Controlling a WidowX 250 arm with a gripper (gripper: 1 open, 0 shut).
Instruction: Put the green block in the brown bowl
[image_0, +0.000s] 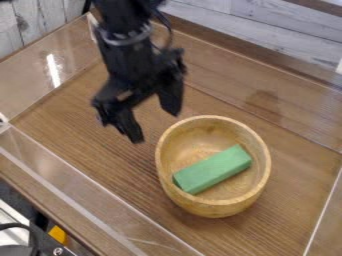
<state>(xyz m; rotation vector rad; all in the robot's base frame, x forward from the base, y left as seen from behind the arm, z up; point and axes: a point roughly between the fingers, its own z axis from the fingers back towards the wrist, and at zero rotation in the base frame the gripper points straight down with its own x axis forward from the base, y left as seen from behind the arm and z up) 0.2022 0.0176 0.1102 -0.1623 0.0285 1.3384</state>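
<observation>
The green block (213, 170) lies flat inside the brown bowl (173, 173), slanting from lower left to upper right. The bowl sits on the wooden table at the lower right. My gripper (151, 112) hangs pointing down just above and left of the bowl's rim. Its two black fingers (130, 126) stand apart, open, with nothing between them.
The wooden tabletop (80, 110) is ringed by low clear plastic walls (34, 165). A white plank wall runs along the back. The table's front edge drops off at the lower left, where cables show.
</observation>
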